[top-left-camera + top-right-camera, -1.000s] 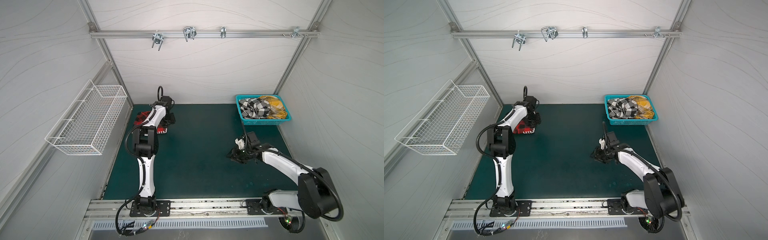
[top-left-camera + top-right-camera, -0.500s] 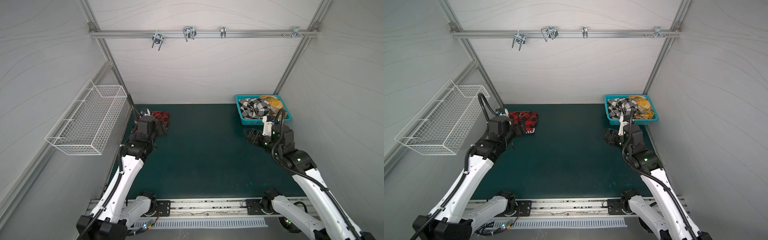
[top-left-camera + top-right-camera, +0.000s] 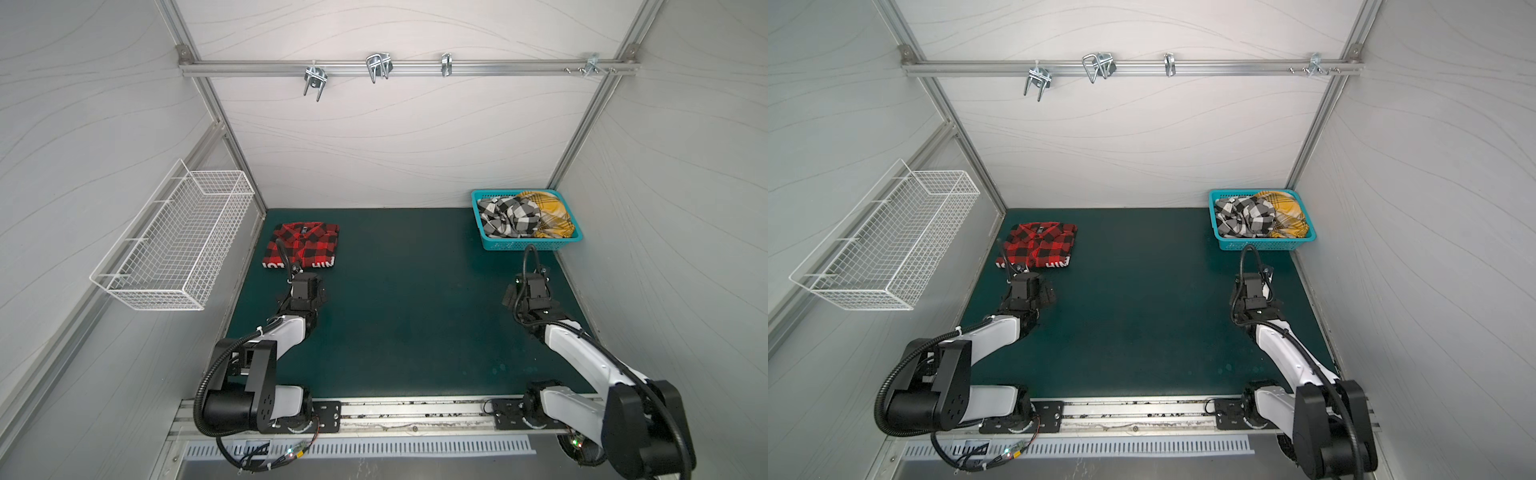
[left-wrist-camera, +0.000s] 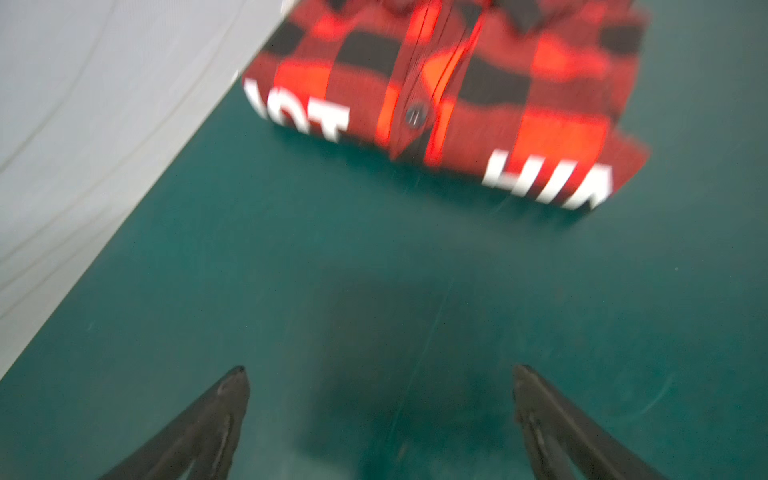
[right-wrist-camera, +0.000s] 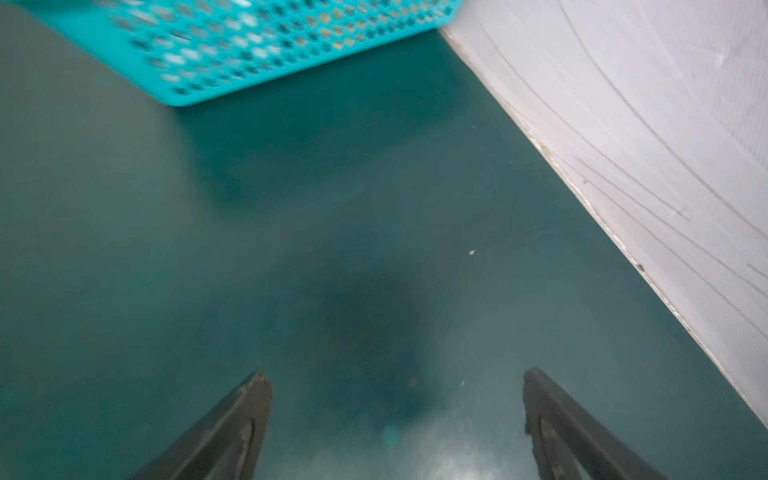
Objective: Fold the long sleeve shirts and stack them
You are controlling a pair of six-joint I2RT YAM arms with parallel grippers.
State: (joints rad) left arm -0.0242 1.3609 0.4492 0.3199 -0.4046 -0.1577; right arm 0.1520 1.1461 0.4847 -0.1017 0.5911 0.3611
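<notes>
Both arms have pulled back since half a second ago, when they reached further up the bench, and both grippers have gone from partly closed to spread wide. The left gripper (image 4: 378, 374) hangs over bare green bench (image 3: 407, 316) with its jaws far apart and nothing between them. It is well apart from the turquoise basket (image 3: 523, 246), across the bench from it. The right gripper (image 5: 392, 378) is just as wide and just as empty, a short way on the near side of the basket.

Further back, the red-and-black plaid shirt (image 3: 302, 246) lies folded into a flat rectangle, button placket up and white letters along its near edge. It sits across the bench from the basket at about the same depth. Inside the basket the black-and-white check shirt (image 3: 509, 216) is bunched up, touching the yellow plaid shirt (image 3: 548, 216) on the side away from the red one.

These look like light, limp woven shirts that will sag and trail sleeves once lifted. The two in the basket may be tangled, so one pull could bring both, or drag the light basket along. The check shirt is probably next. A pinch on a raised ridge of cloth, ideally collar or shoulder, seems safest, with a second hold before spreading it flat.
</notes>
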